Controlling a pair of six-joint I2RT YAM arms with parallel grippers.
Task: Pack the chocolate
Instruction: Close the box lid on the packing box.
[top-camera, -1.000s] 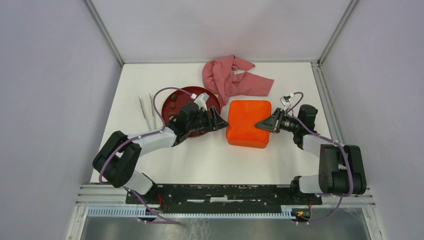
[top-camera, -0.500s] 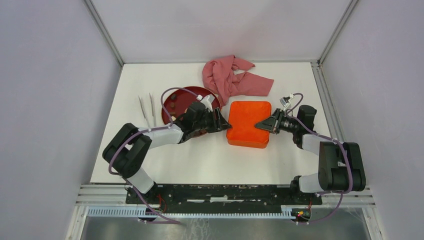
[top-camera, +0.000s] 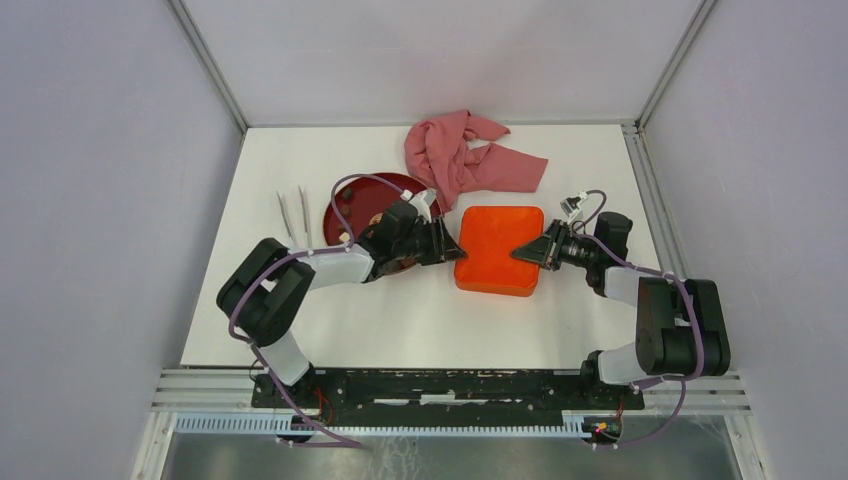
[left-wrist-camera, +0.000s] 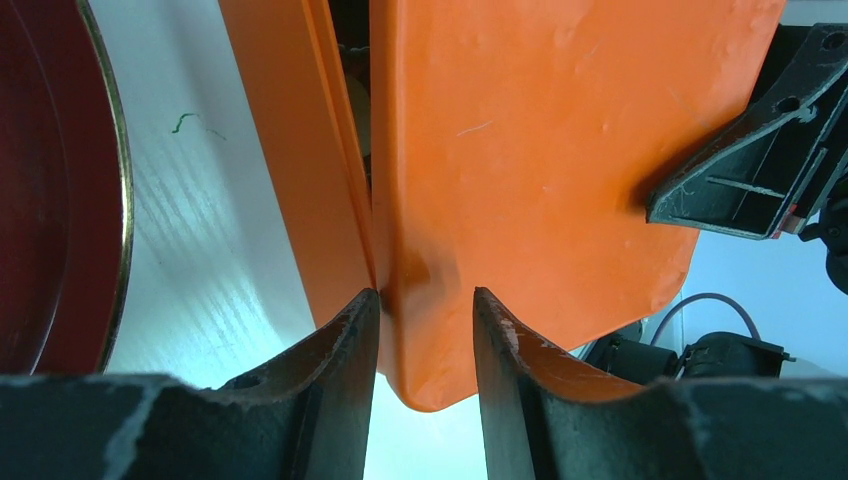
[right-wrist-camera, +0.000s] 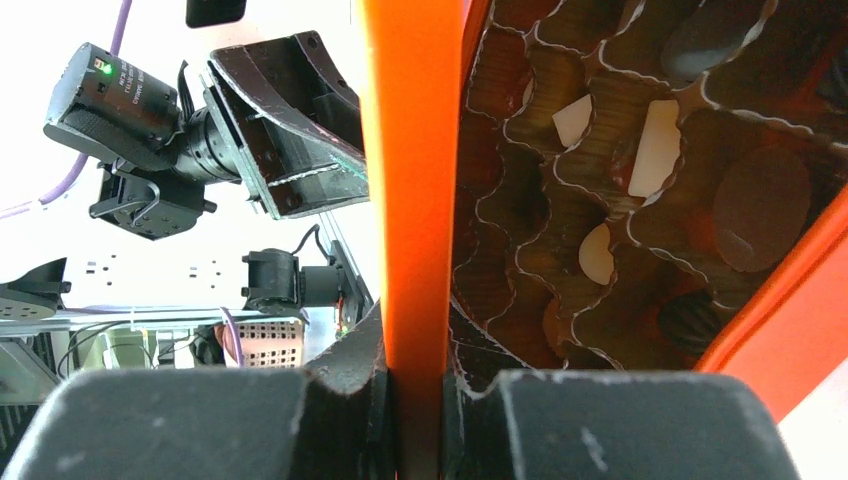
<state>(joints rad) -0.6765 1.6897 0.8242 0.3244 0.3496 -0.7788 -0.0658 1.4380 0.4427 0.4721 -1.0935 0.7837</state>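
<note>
Orange lid (top-camera: 497, 245), mid-bench: held just off the tin base (left-wrist-camera: 290, 150), with a dark gap showing between the two.
Chocolate (right-wrist-camera: 655, 135): cream and dark pieces sit in the fluted compartments beneath the lid. Filling is judged largely done; seating the lid remains.
Dark-red plate (top-camera: 365, 197), toward the left edge: several pieces are still on it.
Left gripper (left-wrist-camera: 425, 300): forearm low, reaching in from the left, fingers part open at the lid's left rim.
Right gripper (right-wrist-camera: 415, 360): opposite and level, fingers pinched tight on the right rim.
Pink cloth (top-camera: 465, 160): far edge.
</note>
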